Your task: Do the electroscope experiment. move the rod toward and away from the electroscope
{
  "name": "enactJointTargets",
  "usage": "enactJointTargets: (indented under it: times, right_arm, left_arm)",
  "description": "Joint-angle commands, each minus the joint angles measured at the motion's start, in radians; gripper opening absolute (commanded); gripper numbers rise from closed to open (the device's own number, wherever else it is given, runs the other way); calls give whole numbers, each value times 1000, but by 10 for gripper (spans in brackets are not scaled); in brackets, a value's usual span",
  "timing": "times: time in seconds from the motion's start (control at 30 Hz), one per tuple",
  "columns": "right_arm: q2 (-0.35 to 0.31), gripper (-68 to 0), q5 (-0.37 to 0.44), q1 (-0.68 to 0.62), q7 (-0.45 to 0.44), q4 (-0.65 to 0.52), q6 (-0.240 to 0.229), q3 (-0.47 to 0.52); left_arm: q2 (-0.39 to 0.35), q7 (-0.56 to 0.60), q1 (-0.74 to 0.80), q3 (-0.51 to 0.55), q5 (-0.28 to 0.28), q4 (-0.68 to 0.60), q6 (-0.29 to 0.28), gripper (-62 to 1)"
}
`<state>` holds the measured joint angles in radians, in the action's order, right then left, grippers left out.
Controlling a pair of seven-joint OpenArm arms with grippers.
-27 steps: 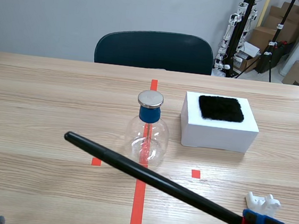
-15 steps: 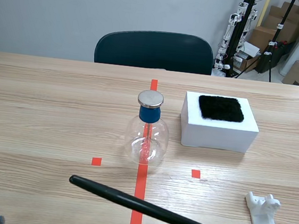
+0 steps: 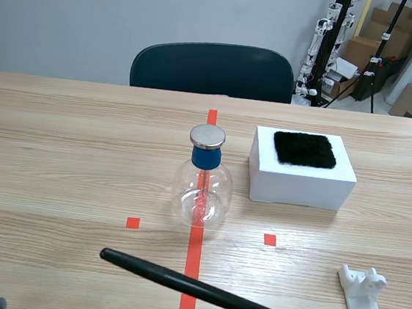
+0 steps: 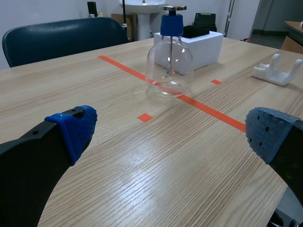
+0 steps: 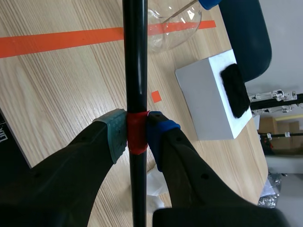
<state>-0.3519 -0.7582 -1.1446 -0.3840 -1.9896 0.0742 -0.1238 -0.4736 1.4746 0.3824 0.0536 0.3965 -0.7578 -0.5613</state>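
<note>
A narrow gap parts the electroscope from the white box; the rod bars its near side

Scene view looks across the table; both wrist views, closer in, share the flask.

Left gripper is low over the wooden table, fingers wide apart, nothing between them. Blue dotted pads face inward.

Ahead of it: the electroscope, a clear round flask standing upright with a blue stopper and a flat metal disc on top, thin stem hanging inside. It sits on the orange-red tape line. A small tape square lies nearer the gripper.

Just behind the flask: a white box with a black fuzzy pad on top. The white plastic rest lies well apart from the box. Dark chair at the table's far edge.
</note>
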Motion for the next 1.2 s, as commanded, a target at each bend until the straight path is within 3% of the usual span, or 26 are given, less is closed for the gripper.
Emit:
enactJointTargets:
  times: [0.0,0.07,0.17,0.23,0.33,0.4,0.5,0.83,1.07,1.17]
  right_arm:
    - [0,-653,6,-2,-8,-28,14,7]
    - [0,-653,7,-2,-8,-29,16,7]
    - [0,-653,11,0,-8,-32,64,14]
    - [0,-653,11,7,-3,-40,119,14]
    - [0,-653,11,35,31,-53,256,19]
    - [0,-653,11,63,47,-59,322,38]
    - [0,-653,11,105,74,-59,384,81]
    - [-31,-653,45,280,263,-58,393,306]
    - [-215,-653,4,320,416,-57,391,380]
    - [-278,-653,-73,367,499,-57,351,348]
  left_arm:
    - [-6,17,0,1,-11,-9,-2,14]
    - [-6,17,0,1,-11,-9,-2,14]
    - [-6,17,0,1,-11,-9,-2,14]
    - [-6,17,0,1,-11,-9,-2,14]
    - [-6,17,0,1,-11,-9,-2,14]
    - [-6,17,0,1,-11,-9,-2,14]
    - [-6,17,0,1,-11,-9,-2,14]
    - [-6,17,0,1,-11,-9,-2,14]
    - [-6,17,0,1,-10,-9,-2,14]
    - [-6,17,0,1,-11,-9,-2,14]
